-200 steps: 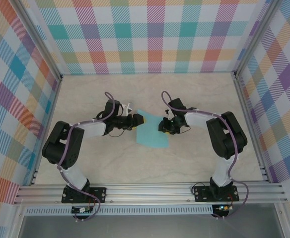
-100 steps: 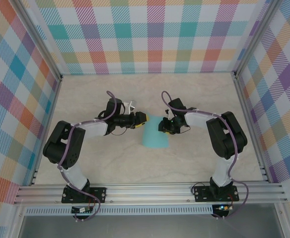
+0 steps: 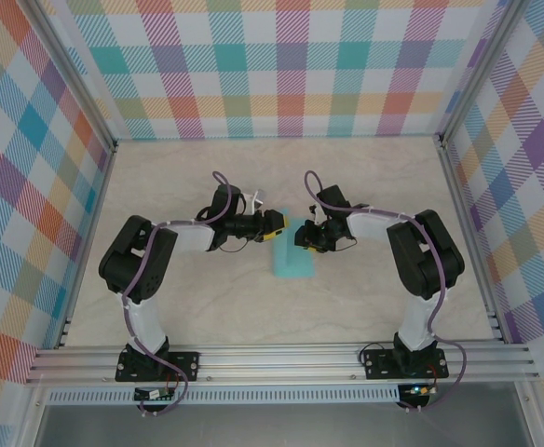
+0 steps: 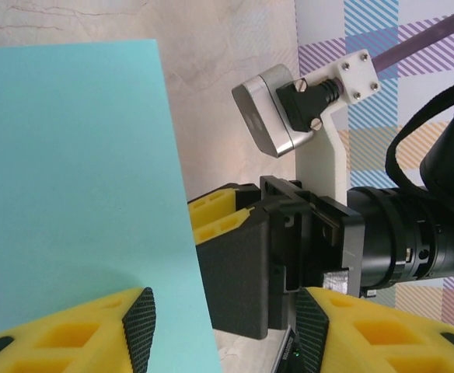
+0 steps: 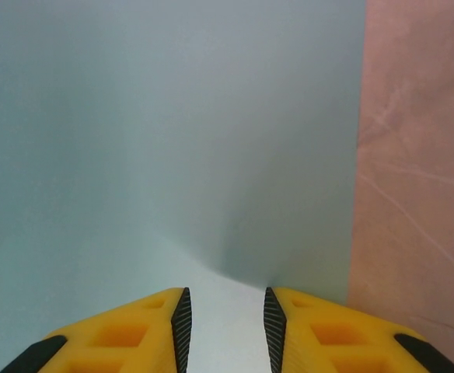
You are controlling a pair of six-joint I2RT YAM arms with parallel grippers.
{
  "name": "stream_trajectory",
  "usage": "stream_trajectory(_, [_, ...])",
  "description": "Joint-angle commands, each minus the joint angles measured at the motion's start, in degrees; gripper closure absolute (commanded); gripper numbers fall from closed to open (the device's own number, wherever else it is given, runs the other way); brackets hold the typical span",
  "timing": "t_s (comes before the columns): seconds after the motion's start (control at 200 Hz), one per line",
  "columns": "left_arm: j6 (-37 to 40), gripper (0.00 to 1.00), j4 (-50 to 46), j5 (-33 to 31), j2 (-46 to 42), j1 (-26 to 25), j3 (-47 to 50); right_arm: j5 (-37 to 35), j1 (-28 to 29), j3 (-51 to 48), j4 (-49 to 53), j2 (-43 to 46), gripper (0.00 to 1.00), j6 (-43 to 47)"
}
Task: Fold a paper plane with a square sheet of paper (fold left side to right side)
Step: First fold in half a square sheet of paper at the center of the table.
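Note:
The square sheet of paper, light turquoise, lies mid-table and reads from above as a narrow upright strip, its left side lifted over toward the right. My left gripper is at the strip's upper left corner. In the left wrist view the paper covers the left half, and its edge runs down between the jaws of the left gripper, which stand wide apart. My right gripper is at the strip's upper right. Its jaws stand slightly apart over the paper. The paper plane is not yet folded.
Plaid walls enclose the beige table on three sides. An aluminium rail carries both arm bases along the near edge. The two grippers are close together, and the right gripper's black and yellow body sits just beyond my left fingers.
My left gripper has swept to the right, carrying the paper's left side over, so the sheet has narrowed from a wide shape to a slim strip. The right gripper stayed in place.

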State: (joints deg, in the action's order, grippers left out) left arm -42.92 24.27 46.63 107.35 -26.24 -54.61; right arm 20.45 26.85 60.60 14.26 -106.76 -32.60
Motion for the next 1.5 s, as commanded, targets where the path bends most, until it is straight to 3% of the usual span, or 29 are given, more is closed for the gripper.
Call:
stream_trajectory(0.0, [-0.61,0.47,1.96,0.18,0.66,-0.63,-1.38,2.47,-0.99,-1.61,-0.05,3.66,0.65,-0.67])
stream_trajectory(0.125, [-0.58,0.48,1.91,0.1,0.91,-0.72,-1.45,4.42,-3.18,-3.54,-2.16,8.72,0.55,-1.46])
stream_trajectory(0.235, [-0.42,0.49,1.7,-0.04,1.06,-0.74,-1.4,10.39,-4.93,-4.87,-5.89,11.14,0.48,-2.89])
stream_trajectory(0.375, [-0.28,0.53,1.5,-0.26,0.76,-0.78,-1.11,18.66,-5.1,-4.26,-11.29,8.88,0.49,-5.94])
stream_trajectory(0.75, [0.11,0.7,0.99,-0.65,0.31,-1.0,-0.85,24.62,-4.53,-2.24,-20.75,0.99,0.55,-12.77])
stream_trajectory(0.925, [0.17,0.72,0.94,-0.68,0.1,-1.01,-0.66,24.34,-4.26,-2.15,-20.55,0.06,0.61,-12.75])
stream_trajectory(1.095, [0.33,0.71,0.78,-0.68,-1.0,-1.0,-0.34,23.65,-4.27,-2.02,-18.81,0.01,0.86,-11.77])
stream_trajectory(1.195, [1.56,0.65,-0.13,-1.34,-3.08,-1.01,0.16,21.56,-4.35,-1.67,-15.58,0.86,0.98,-9.65])
stream_trajectory(1.495, [12.03,0.5,-21.63,-12.24,-9.45,-1.91,-1.04,6.9,-4.87,1.9,1.66,3.3,0.99,-0.49])
